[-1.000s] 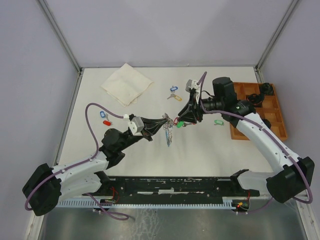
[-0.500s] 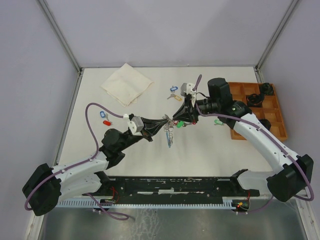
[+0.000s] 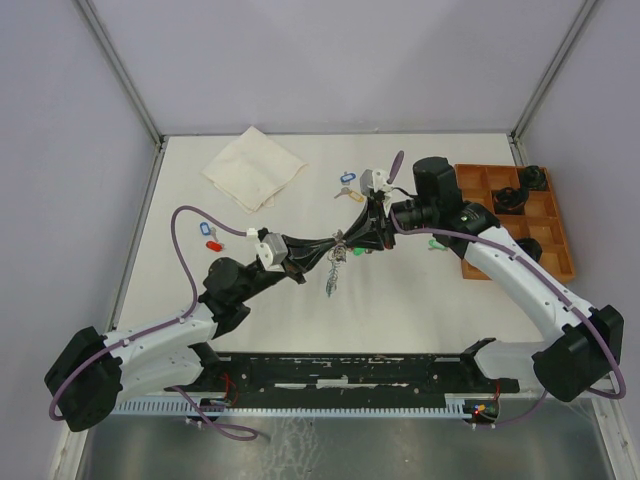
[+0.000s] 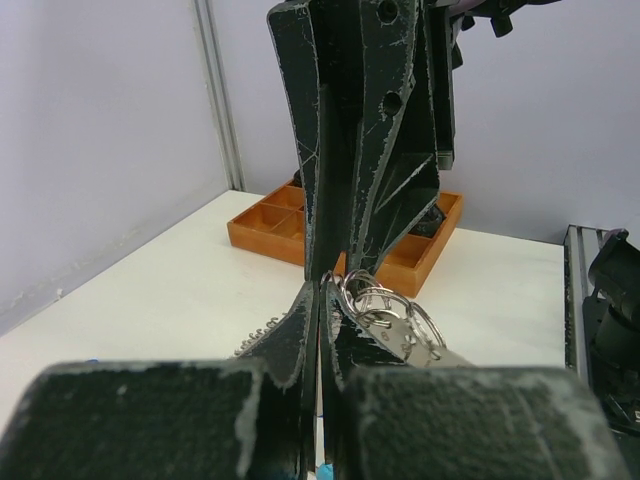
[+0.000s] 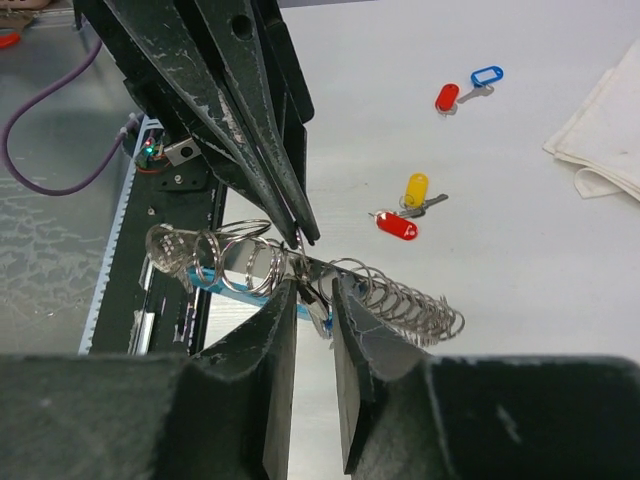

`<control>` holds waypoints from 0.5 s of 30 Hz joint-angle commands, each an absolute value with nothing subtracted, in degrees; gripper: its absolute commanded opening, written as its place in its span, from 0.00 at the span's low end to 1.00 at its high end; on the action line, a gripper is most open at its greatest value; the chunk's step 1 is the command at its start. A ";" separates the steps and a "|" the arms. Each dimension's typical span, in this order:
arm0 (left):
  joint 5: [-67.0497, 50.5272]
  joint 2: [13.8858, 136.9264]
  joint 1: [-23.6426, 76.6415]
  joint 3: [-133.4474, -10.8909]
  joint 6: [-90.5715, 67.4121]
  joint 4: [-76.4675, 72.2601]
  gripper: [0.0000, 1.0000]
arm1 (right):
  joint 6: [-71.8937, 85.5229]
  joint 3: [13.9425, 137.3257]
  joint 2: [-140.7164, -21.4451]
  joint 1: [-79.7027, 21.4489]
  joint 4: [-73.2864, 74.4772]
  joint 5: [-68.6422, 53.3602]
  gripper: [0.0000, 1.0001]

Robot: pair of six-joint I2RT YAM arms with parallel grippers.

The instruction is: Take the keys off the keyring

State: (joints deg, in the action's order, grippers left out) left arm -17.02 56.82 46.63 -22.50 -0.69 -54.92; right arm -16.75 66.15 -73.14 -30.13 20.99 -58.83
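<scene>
The keyring hangs over the middle of the table, a coil of silvery rings with a light-blue band and small silver keys. My left gripper is shut on its top, fingertips pressed together. My right gripper faces it tip to tip. Its jaws stand a narrow gap apart, straddling the coil, with a small key hanging between the fingers. I cannot tell if they touch it.
Loose tagged keys lie on the table: blue, yellow, green, and red with blue at the left. A folded cloth lies at the back left. An orange compartment tray stands at the right.
My right gripper has moved left and closed in on the keyring beside the left fingertips. The dangling chain has swung slightly left. The left arm has stayed put.
</scene>
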 commanded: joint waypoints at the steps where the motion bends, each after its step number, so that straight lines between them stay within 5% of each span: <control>1: -17.06 55.98 46.85 -24.03 -1.98 -60.10 0.03 | -16.66 66.59 -72.69 -30.69 19.62 -63.18 0.29; 15: -17.05 55.56 46.80 -23.73 -2.44 -59.89 0.03 | -13.34 65.87 -72.51 -30.89 18.16 -62.79 0.30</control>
State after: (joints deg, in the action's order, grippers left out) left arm -17.04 56.75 46.74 -22.50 -0.71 -54.96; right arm -16.78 66.15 -73.14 -30.35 22.92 -61.54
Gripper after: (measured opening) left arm 0.029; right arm 0.310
